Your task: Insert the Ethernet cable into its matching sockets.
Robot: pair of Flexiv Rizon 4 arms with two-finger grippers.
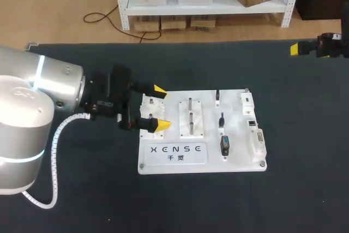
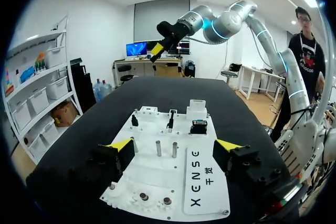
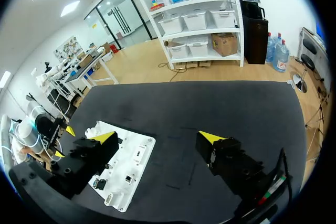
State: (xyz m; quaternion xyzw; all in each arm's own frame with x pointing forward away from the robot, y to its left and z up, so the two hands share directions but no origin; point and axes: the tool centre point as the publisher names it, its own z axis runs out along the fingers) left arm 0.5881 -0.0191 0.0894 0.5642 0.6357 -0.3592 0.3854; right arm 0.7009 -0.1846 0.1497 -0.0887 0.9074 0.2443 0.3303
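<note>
Hovering at the 9 o'clock edge of the white board [image 1: 237, 159], the left gripper [image 1: 161, 107] has its yellow-tipped fingers spread and pinches nothing; a small white block [image 1: 150, 102] of the board lies between them. Toward 3 o'clock on the board stand three small black connectors [image 1: 224, 145]; I cannot tell which one is the task's cable. The right gripper [image 3: 157, 137] is at 2 o'clock from the board, well apart, its fingers also spread and empty.
</note>
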